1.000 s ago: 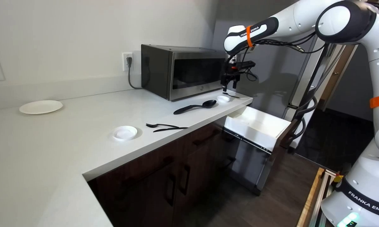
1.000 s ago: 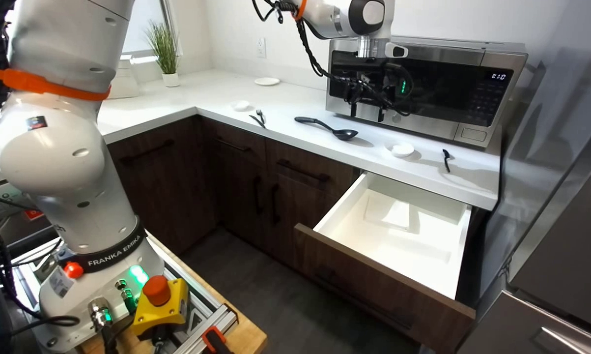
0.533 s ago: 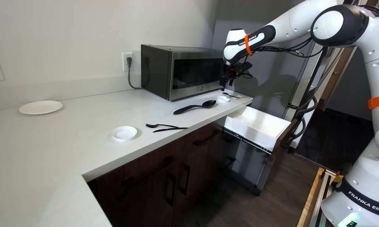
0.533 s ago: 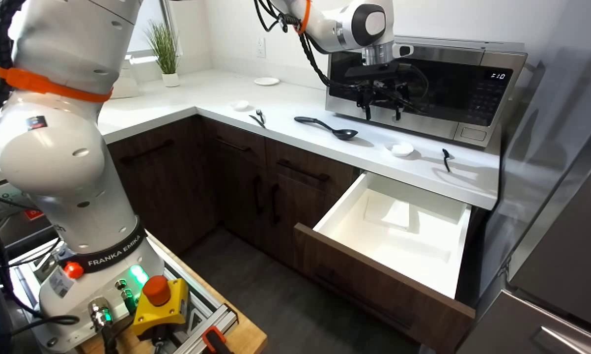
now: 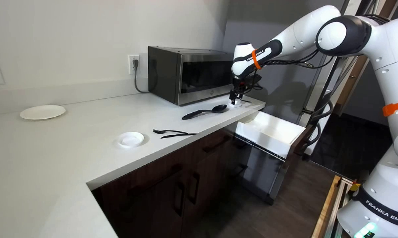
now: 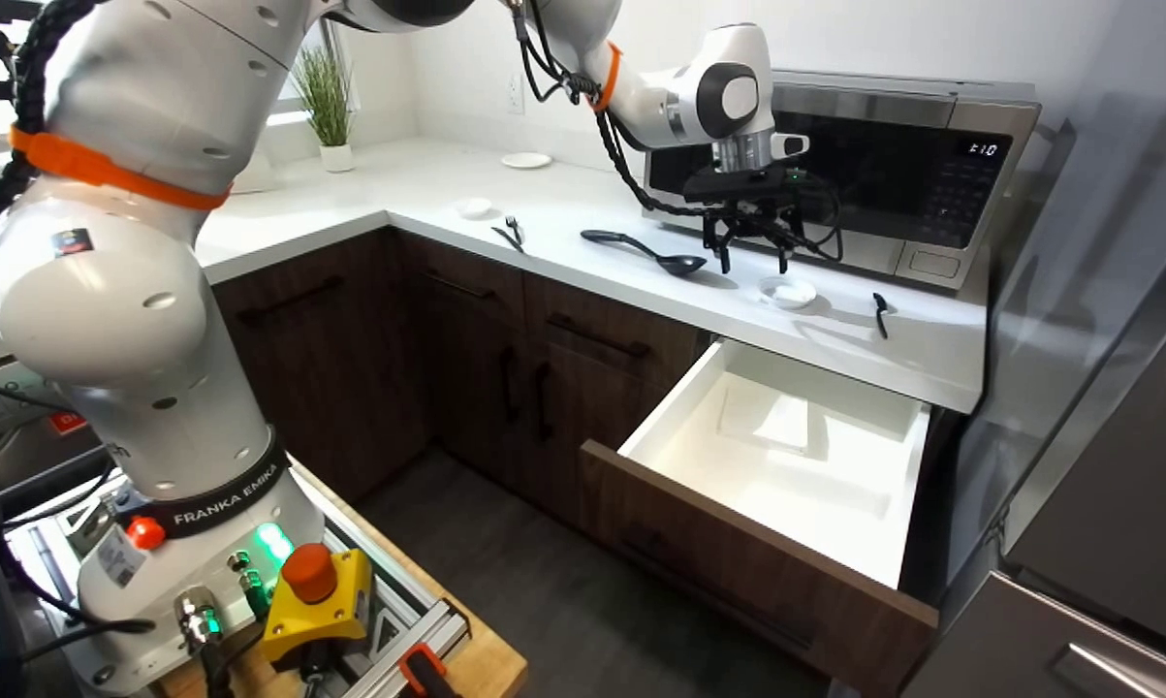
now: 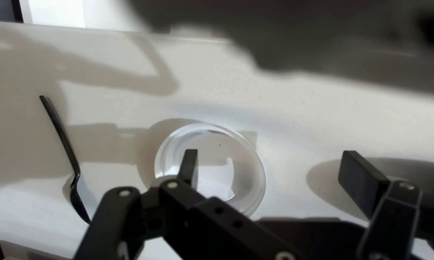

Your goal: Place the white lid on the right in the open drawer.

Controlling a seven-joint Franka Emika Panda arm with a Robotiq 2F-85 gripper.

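Indoors, pale countertop (image 5: 69, 145), microwave (image 5: 199, 74), dark wooden cabinets (image 6: 456, 349), open drawer (image 6: 796, 485)

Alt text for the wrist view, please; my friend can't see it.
A robot's open hand near a round white lid on a pale counter. One finger shows in front of the lid, the other to its right; a black utensil lies at left.
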